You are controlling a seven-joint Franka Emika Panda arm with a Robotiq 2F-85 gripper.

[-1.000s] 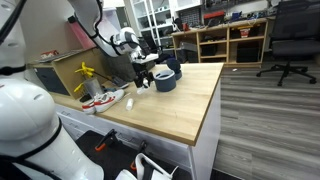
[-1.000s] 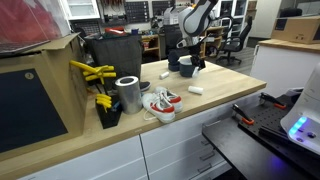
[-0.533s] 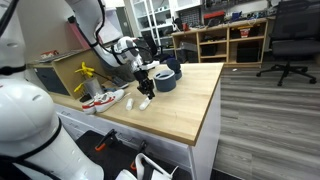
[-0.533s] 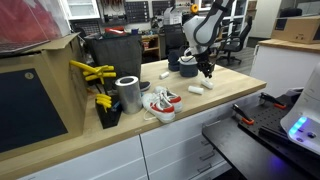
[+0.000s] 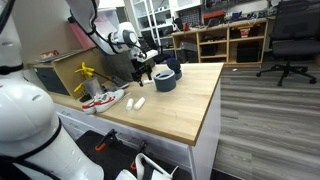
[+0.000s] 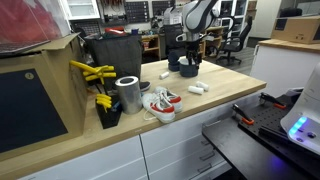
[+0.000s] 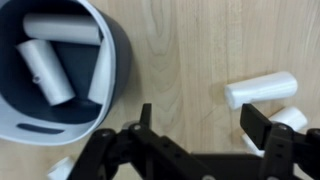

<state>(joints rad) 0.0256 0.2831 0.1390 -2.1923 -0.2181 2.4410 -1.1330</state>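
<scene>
Hand spread wide, holding nothing, hanging over the wooden worktop. Dark bowl sits just ahead of it, off to one side, with three white cylinders lying inside. Loose white cylinder lies on the worktop just beyond one finger, apart from the bowl.

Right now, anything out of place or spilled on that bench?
Yes. One white cylinder lies loose on the wooden table, outside the dark bowl, which holds three more. A second white piece sits near it, half hidden by the open claw. No damage visible.
</scene>
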